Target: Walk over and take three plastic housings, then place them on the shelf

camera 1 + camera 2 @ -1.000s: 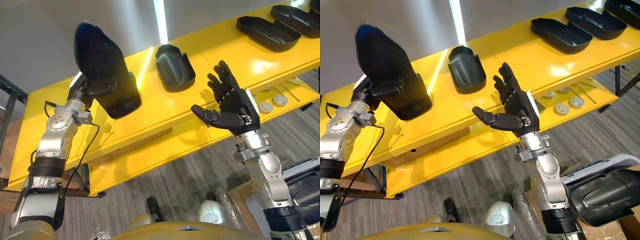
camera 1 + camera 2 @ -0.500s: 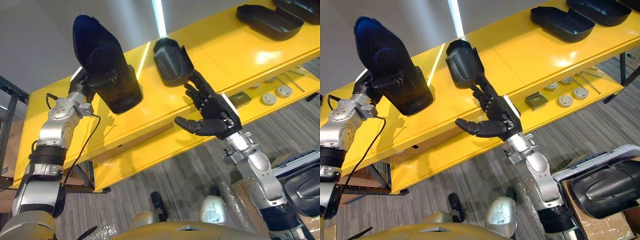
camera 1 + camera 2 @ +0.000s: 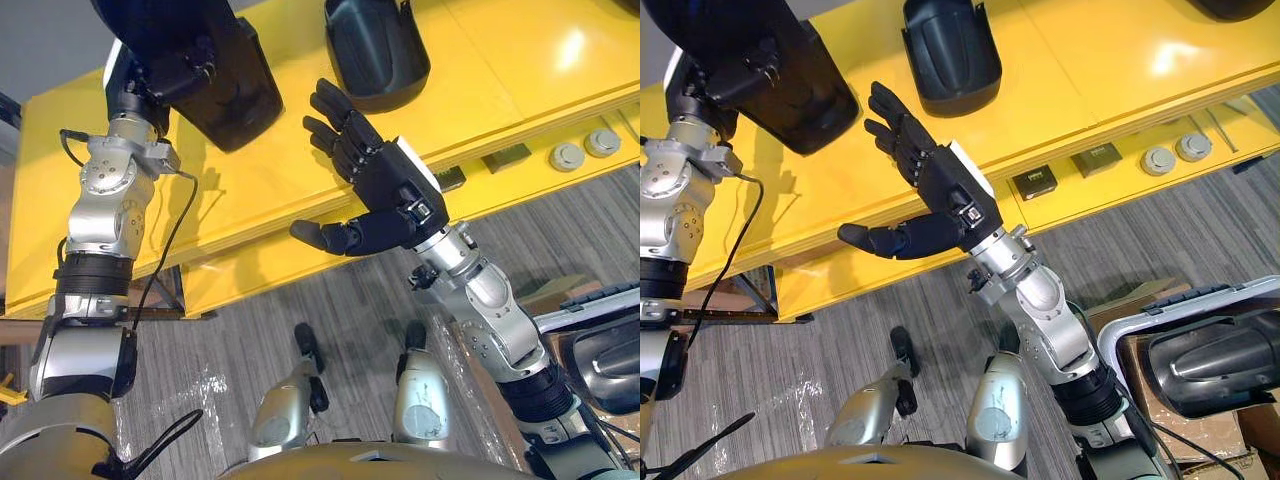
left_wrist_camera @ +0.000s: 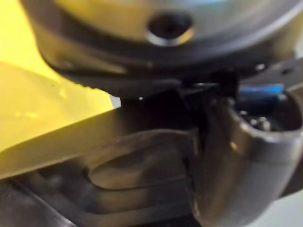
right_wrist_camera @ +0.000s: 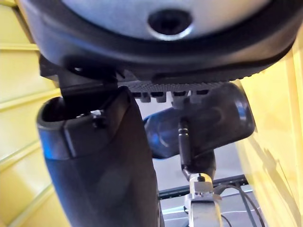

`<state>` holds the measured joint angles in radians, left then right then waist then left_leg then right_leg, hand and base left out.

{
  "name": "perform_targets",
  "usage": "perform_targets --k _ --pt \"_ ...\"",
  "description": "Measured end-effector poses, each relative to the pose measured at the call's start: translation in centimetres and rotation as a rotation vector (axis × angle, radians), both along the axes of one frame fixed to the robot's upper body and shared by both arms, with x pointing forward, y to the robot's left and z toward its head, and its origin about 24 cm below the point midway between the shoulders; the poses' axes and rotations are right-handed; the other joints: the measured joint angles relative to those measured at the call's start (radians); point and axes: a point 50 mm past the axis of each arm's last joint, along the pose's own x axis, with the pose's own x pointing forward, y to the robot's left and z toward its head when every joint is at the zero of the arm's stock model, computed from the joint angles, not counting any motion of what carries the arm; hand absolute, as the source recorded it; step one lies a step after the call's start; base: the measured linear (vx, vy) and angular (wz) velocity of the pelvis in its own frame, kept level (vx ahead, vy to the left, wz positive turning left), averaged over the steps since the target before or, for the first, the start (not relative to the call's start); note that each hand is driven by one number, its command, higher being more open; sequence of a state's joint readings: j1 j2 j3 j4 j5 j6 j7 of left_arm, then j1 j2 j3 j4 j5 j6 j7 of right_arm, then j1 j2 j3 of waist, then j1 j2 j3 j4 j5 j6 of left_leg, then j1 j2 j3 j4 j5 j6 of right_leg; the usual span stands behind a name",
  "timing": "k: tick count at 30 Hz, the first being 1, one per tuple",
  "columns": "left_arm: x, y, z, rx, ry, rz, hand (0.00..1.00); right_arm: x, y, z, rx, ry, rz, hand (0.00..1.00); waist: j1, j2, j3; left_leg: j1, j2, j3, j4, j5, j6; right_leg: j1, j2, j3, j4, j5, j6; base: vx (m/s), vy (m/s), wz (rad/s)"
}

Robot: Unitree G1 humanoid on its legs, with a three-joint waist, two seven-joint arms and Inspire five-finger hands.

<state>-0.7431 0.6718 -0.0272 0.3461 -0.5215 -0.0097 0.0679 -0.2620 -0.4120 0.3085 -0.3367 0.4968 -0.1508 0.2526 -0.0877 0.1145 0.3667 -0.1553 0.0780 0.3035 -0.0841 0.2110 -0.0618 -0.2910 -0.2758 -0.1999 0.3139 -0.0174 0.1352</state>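
My left hand (image 3: 165,78) is shut on a black plastic housing (image 3: 205,55) and holds it up over the left part of the yellow shelf (image 3: 500,60). Seen from the left wrist, that housing (image 4: 142,165) lies close against the palm. A second black housing (image 3: 950,45) lies on the shelf top a little to the right. My right hand (image 3: 378,190) is open in front of the shelf edge, fingers spread and thumb out. It hangs between the two housings and touches neither. The right wrist view looks past the thumb (image 5: 99,156) to the held housing (image 5: 203,123).
The lower yellow shelf carries small dark blocks (image 3: 1035,182) and round discs (image 3: 1165,155). Another black housing (image 3: 1210,365) lies in a box at the lower right. Grey floor runs below the shelf.
The camera has tilted down. My open right hand has swung left, from right of the shelf's housing to just below it. The left hand still holds its housing.
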Motion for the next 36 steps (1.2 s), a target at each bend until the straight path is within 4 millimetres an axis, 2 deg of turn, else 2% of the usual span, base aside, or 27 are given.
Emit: perform_targets --k 8,12,15,18,24,31,36 --pt "-0.4 0.0 0.6 0.041 -0.070 0.058 0.00 0.3 0.5 3.3 0.007 -0.233 -0.045 1.00 0.002 -0.004 0.004 0.011 -0.006 0.001 0.001 0.005 0.005 0.008 0.000 0.000 0.004 0.002 0.000 0.04 -0.055 -0.01" --pt "-1.1 -0.4 -0.4 0.099 -0.049 -0.011 0.00 1.6 0.0 4.2 0.023 -0.267 -0.098 1.00 0.002 -0.004 0.004 0.048 -0.006 -0.001 0.000 0.000 0.000 0.047 0.000 -0.006 -0.002 -0.001 -0.004 0.03 -0.055 -0.04" --pt "-1.5 -0.9 -0.5 0.153 -0.049 -0.055 0.00 2.7 -0.9 4.2 -0.010 -0.267 -0.171 1.00 0.005 -0.003 0.004 0.060 -0.006 -0.003 0.000 -0.001 -0.002 0.064 0.000 -0.014 -0.003 -0.002 -0.005 0.00 -0.044 0.03" --pt "-1.9 -1.5 0.2 0.180 -0.077 -0.107 0.00 3.6 -1.7 4.0 -0.035 -0.248 -0.202 1.00 0.016 -0.001 0.002 0.063 -0.006 -0.006 0.000 0.001 0.001 0.069 0.000 -0.016 -0.003 -0.003 -0.005 -0.02 -0.045 0.02" --pt "-2.3 -2.5 0.8 0.227 -0.103 -0.220 0.00 5.7 -2.2 3.3 -0.092 -0.171 -0.218 1.00 0.028 0.010 -0.006 0.088 -0.006 -0.019 -0.002 0.002 0.001 0.106 -0.006 -0.039 -0.002 -0.003 -0.007 -0.01 -0.042 0.05" --pt "-2.5 -3.0 0.8 0.158 -0.117 -0.356 0.00 7.9 -2.6 1.9 -0.161 -0.048 -0.213 1.00 0.043 0.056 -0.042 0.088 -0.009 -0.039 -0.005 -0.005 -0.008 0.125 -0.021 -0.064 -0.004 -0.004 -0.006 -0.01 -0.033 0.10" --pt "-1.9 -4.1 -0.2 0.089 -0.081 -0.488 0.00 9.4 -1.9 1.7 -0.190 0.028 -0.156 1.00 0.062 0.056 -0.044 0.088 -0.009 -0.050 -0.004 -0.003 -0.010 0.136 -0.022 -0.073 -0.010 -0.001 -0.001 -0.01 -0.035 0.06"
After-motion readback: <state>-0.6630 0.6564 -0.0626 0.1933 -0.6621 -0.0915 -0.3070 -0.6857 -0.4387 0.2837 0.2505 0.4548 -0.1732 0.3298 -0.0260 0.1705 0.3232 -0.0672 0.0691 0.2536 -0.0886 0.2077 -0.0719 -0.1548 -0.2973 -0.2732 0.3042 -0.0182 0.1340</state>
